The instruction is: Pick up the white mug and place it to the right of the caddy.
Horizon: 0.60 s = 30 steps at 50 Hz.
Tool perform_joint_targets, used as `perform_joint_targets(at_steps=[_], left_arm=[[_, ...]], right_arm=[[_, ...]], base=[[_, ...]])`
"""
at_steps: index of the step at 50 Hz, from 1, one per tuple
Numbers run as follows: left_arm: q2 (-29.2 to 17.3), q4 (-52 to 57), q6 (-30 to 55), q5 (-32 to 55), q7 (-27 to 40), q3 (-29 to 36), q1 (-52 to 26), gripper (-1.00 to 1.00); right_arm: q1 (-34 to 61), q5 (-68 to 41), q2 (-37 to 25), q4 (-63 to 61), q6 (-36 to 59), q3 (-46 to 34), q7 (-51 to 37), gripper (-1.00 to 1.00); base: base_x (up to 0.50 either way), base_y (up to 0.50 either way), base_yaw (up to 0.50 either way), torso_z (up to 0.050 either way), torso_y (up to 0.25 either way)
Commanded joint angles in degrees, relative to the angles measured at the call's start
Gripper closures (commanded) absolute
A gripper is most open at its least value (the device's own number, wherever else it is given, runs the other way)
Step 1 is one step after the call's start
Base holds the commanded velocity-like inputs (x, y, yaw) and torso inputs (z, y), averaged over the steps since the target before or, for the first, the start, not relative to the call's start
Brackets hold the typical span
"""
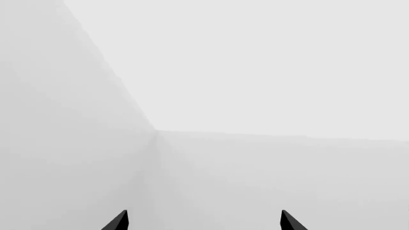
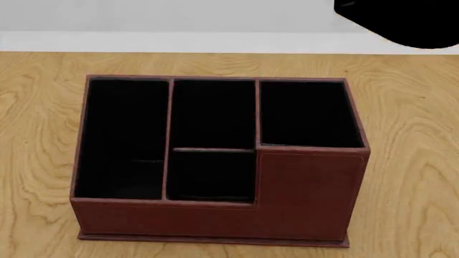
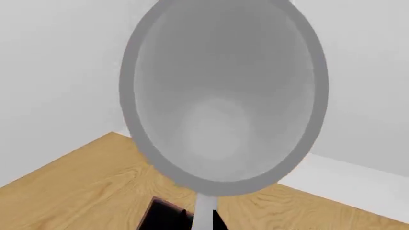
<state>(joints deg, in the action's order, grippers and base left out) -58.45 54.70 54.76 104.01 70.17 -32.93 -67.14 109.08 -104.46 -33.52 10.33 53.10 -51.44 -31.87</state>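
Observation:
The caddy (image 2: 215,161), a reddish-brown box with four black-lined compartments, stands on the wooden table (image 2: 412,161) in the middle of the head view. The white mug (image 3: 223,96) fills the right wrist view, seen down into its open mouth and held above the table. My right gripper (image 3: 204,221) is shut on the mug's thin white part between its dark fingertips. A corner of the caddy (image 3: 163,216) shows below the mug. The mug is hidden in the head view, where a black arm part (image 2: 409,21) shows at the top right. My left gripper (image 1: 204,221) is open and empty, facing bare white walls.
The table's far edge meets a white wall with a pale baseboard (image 2: 179,42). Wood shows on both sides of the caddy, with a strip to its right (image 2: 423,204). No other objects are in view.

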Motion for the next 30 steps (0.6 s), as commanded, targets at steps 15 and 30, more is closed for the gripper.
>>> perform_joint_targets(at_steps=[15, 30], left_arm=[[3.70, 0.59, 0.78, -3.15, -3.10, -2.19, 2.21, -1.00], [6.87, 1.46, 1.90, -5.14, -6.15, -7.25, 6.49, -1.00]], right_arm=[[11.02, 12.00, -8.06, 11.04, 6.42, -2.82, -0.97, 1.00], [17.63, 26.06, -7.42, 29.24, 10.97, -12.10, 7.13, 1.00]], base=[[0.00, 0.00, 0.00, 0.000, 0.000], [0.00, 0.00, 0.00, 0.000, 0.001]])
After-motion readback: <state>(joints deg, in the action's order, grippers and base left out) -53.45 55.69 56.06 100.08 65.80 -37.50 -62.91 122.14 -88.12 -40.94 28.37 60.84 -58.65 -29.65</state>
